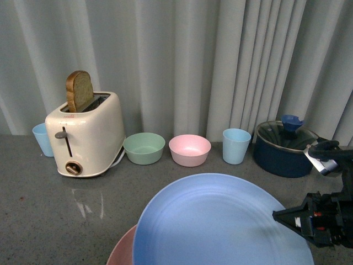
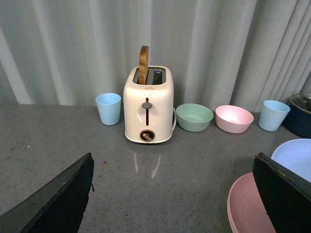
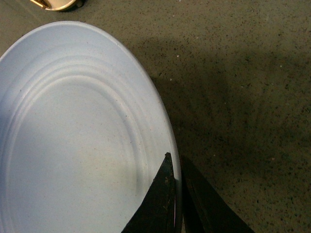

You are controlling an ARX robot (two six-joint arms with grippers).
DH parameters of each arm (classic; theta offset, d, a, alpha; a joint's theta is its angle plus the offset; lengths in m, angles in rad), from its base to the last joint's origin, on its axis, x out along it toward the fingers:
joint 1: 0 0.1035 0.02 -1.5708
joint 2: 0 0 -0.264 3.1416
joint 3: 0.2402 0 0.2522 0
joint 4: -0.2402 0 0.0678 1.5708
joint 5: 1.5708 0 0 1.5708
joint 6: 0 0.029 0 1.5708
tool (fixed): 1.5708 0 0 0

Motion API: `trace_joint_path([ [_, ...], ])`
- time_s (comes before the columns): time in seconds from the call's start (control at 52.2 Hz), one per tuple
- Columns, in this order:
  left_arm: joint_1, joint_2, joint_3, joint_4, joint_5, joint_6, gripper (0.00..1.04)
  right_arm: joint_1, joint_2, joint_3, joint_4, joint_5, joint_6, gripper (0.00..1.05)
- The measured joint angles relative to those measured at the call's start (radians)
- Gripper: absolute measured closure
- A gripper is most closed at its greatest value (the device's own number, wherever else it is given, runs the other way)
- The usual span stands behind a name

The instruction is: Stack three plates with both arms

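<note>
- Right fingers (image 1: 292, 215) are seen in the front view clamped on the blue plate (image 1: 220, 226) at its 3 o'clock rim; the pink plate (image 1: 122, 249) is glimpsed beneath at 7 o'clock.
- Left wrist view: the left fingers (image 2: 58, 204) are spread wide, nothing held, above the surface (image 2: 160, 194).
- Right wrist view: the blue plate's rim is pinched tight.

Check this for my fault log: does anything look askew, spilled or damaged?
Nothing spilled or broken. The light blue plate, pinched at its rim by the right end effector, overlaps the pink plate off-centre. A bread slice stands up out of the toaster.
</note>
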Motion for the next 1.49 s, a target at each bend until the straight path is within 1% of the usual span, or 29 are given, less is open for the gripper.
trace_joint_path([
  [0.191, 0.000, 0.000, 0.000, 0.000, 0.000, 0.000, 0.07, 0.029, 0.027, 0.049, -0.045, -0.001, -0.008, 1.02],
  [0.67, 0.000, 0.000, 0.000, 0.000, 0.000, 0.000, 0.07, 0.085, 0.098, 0.088, -0.077, 0.015, -0.047, 1.02],
  [0.804, 0.000, 0.000, 0.000, 0.000, 0.000, 0.000, 0.07, 0.093, 0.112, 0.109, -0.114, 0.044, -0.053, 1.02],
  [0.862, 0.000, 0.000, 0.000, 0.000, 0.000, 0.000, 0.07, 0.095, 0.119, 0.117, -0.129, 0.045, -0.052, 0.94],
  [0.919, 0.000, 0.000, 0.000, 0.000, 0.000, 0.000, 0.07, 0.094, 0.120, 0.119, -0.138, 0.027, -0.052, 0.84],
  [0.957, 0.000, 0.000, 0.000, 0.000, 0.000, 0.000, 0.07, 0.092, 0.120, 0.119, -0.138, 0.018, -0.052, 0.78],
  [1.091, 0.000, 0.000, 0.000, 0.000, 0.000, 0.000, 0.07, 0.081, 0.113, 0.117, -0.126, 0.014, -0.039, 0.57],
  [1.111, 0.000, 0.000, 0.000, 0.000, 0.000, 0.000, 0.07, 0.080, 0.111, 0.117, -0.124, 0.014, -0.039, 0.55],
  [1.206, 0.000, 0.000, 0.000, 0.000, 0.000, 0.000, 0.07, 0.058, 0.068, 0.094, -0.101, 0.013, -0.014, 0.37],
  [1.245, 0.000, 0.000, 0.000, 0.000, 0.000, 0.000, 0.07, 0.051, 0.045, 0.080, -0.092, 0.015, -0.007, 0.32],
  [1.264, 0.000, 0.000, 0.000, 0.000, 0.000, 0.000, 0.07, 0.042, 0.019, 0.064, -0.081, 0.025, 0.001, 0.27],
  [1.302, 0.000, 0.000, 0.000, 0.000, 0.000, 0.000, 0.07, 0.031, -0.020, 0.041, -0.067, 0.053, 0.024, 0.20],
  [1.321, 0.000, 0.000, 0.000, 0.000, 0.000, 0.000, 0.07, 0.028, -0.031, 0.035, -0.063, 0.063, 0.030, 0.18],
  [1.379, 0.000, 0.000, 0.000, 0.000, 0.000, 0.000, 0.07, 0.015, -0.088, -0.003, -0.039, 0.134, 0.054, 0.08],
  [1.417, 0.000, 0.000, 0.000, 0.000, 0.000, 0.000, 0.07, 0.010, -0.107, -0.013, -0.037, 0.147, 0.066, 0.05],
  [1.494, 0.000, 0.000, 0.000, 0.000, 0.000, 0.000, 0.07, 0.001, -0.122, -0.017, -0.035, 0.156, 0.076, 0.08],
])
